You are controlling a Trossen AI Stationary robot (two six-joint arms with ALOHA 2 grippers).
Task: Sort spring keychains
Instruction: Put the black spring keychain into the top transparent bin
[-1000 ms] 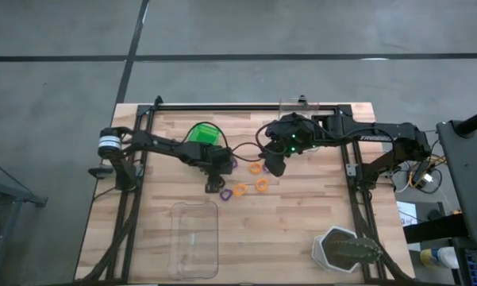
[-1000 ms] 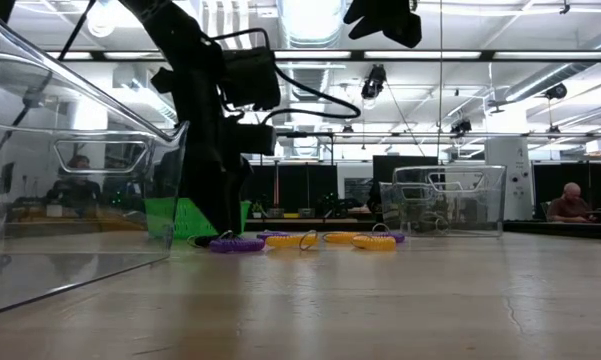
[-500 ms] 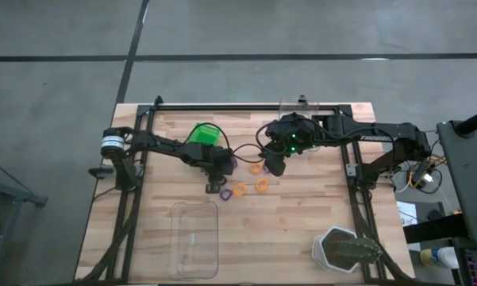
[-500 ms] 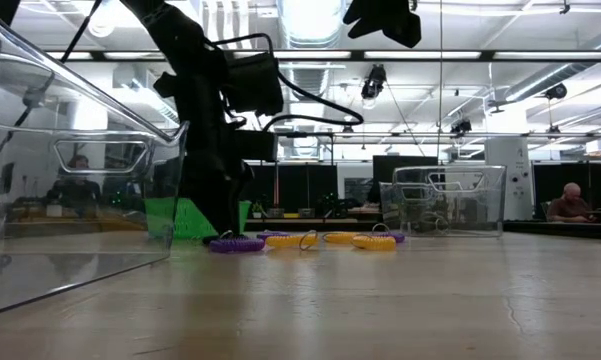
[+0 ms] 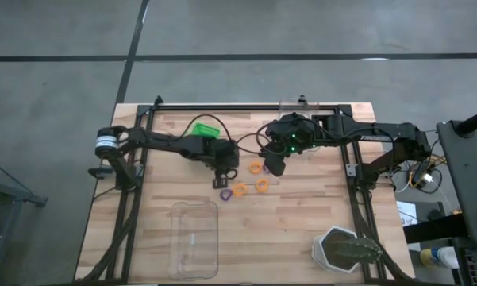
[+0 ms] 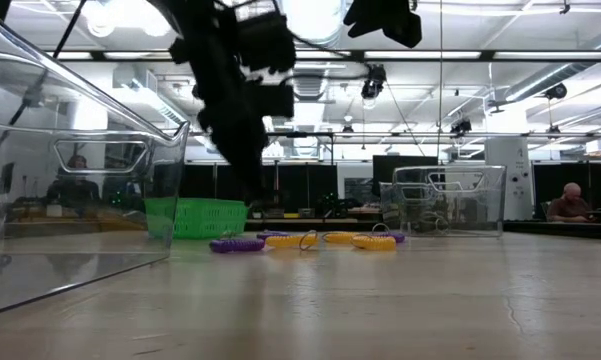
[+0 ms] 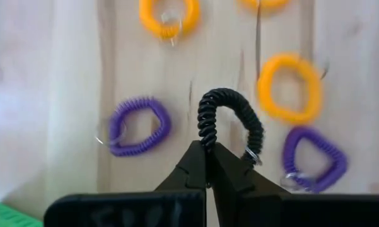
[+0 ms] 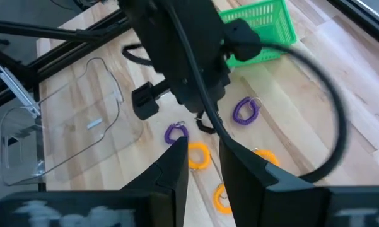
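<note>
Left gripper (image 5: 225, 172) sits mid-table, pinched on black keychain (image 7: 230, 123), raised off wood. Loose keychains crowd it: purple keychain (image 5: 225, 195) at 6 o'clock, orange keychains (image 5: 240, 190) at 4–5. Right gripper (image 5: 274, 165), fingers apart, blocks 3 o'clock. Green bin (image 5: 205, 129) w/ left arm at 10–11. Clear tray (image 5: 195, 238) farther at 7. Bare wood (image 5: 317, 206) beyond 4 o'clock.

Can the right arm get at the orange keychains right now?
Probably yes. The right gripper hangs open just beside the orange keychains, with nothing lying over them. The left gripper, shut on a black keychain, sits off to the side.
</note>
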